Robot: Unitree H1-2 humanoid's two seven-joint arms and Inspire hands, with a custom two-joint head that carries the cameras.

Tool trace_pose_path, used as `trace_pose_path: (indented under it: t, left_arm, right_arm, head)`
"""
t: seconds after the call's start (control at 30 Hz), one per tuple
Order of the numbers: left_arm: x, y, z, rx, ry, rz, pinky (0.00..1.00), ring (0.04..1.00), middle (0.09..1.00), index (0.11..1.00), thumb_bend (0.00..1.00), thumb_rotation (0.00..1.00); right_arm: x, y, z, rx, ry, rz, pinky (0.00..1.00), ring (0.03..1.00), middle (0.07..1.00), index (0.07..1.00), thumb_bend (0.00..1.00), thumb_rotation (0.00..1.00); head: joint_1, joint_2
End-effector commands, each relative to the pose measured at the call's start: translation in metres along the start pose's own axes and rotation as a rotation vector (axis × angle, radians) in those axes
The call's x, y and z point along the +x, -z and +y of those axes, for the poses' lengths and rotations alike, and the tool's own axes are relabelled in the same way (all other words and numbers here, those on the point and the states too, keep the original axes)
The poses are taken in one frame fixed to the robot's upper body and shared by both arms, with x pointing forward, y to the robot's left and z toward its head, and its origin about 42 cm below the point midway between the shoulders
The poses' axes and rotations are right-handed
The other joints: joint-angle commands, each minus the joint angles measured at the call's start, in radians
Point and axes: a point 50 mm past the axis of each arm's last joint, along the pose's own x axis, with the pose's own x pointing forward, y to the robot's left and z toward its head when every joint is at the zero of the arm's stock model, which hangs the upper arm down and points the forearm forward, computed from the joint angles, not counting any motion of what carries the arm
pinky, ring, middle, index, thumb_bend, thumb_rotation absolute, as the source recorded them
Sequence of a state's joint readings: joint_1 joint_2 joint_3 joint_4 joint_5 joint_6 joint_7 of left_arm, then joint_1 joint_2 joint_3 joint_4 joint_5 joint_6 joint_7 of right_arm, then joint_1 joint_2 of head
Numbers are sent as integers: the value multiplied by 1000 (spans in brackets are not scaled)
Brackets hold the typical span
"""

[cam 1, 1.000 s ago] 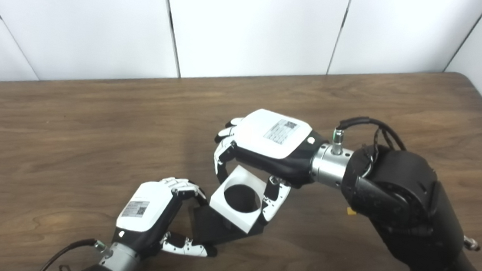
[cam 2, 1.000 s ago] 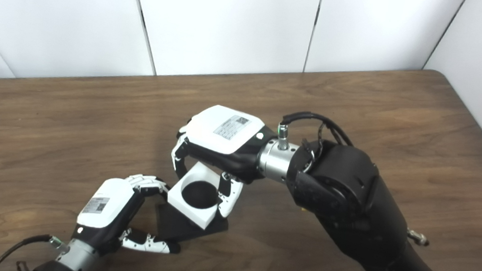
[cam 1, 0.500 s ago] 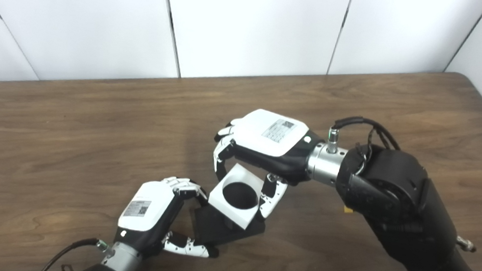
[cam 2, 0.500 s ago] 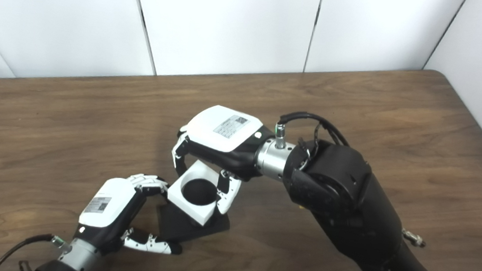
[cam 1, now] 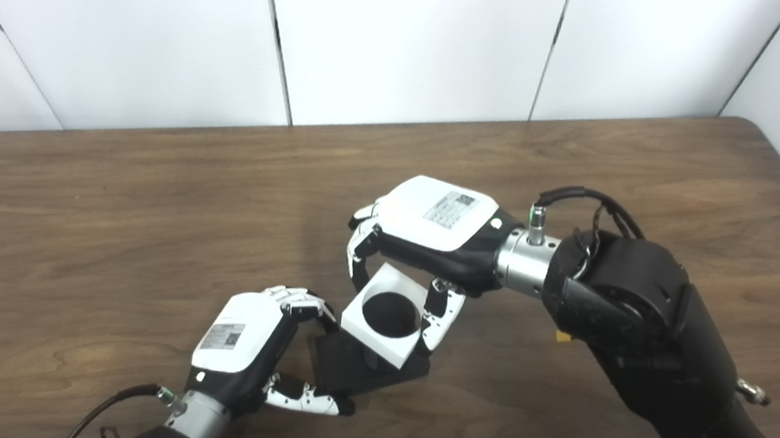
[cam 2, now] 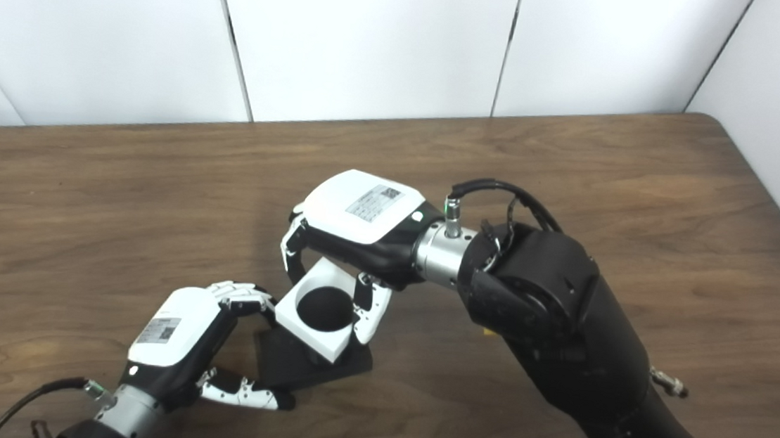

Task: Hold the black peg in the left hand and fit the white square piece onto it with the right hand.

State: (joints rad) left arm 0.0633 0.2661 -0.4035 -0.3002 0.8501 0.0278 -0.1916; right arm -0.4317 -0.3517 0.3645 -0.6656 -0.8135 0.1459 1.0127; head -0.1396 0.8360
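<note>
Left eye view: my right hand pinches the white piece over the black peg – left hand grips its base, near table centre. Hand labels – unreadable.

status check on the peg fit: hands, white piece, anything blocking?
Left robot hand shut on flat black peg base. Right robot hand shut on white square piece with round hole, tilted over the base. Seating unclear. Nothing blocking.

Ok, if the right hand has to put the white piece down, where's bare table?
Bare table left of both hands and behind the right hand up to the wall. Crowded at front centre: left hand, black peg, white square piece.
</note>
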Motion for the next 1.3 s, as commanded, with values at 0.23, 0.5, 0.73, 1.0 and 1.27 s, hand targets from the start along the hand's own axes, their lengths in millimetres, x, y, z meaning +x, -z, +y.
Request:
trace_pose_path:
  t: [0.23,0.5,0.73,1.0,1.27]
  left_arm:
    - [2,-5,-6,-3,43,-22,841,798,724,487,520,47]
    - [2,-6,-5,-5,46,-17,845,802,727,487,520,47]
    - [2,-7,-5,-1,47,-20,846,802,727,487,520,47]
    - [1,-7,-5,-6,44,-21,847,801,726,487,520,47]
    - [2,-8,-5,-1,41,-22,839,796,722,487,520,47]
  right_arm:
    - [0,1,-11,-40,54,-21,849,857,736,482,523,128]
    - [2,0,-6,-34,50,-25,854,852,733,483,523,128]
    - [4,0,-2,-32,43,-26,843,853,733,483,523,129]
    - [5,1,2,-23,39,-18,838,854,731,484,522,128]
    - [6,7,5,-20,35,-9,829,853,732,484,522,127]
  head:
    - [0,0]
    - [-1,3]
    - [2,6]
    - [1,7]
    - [1,8]
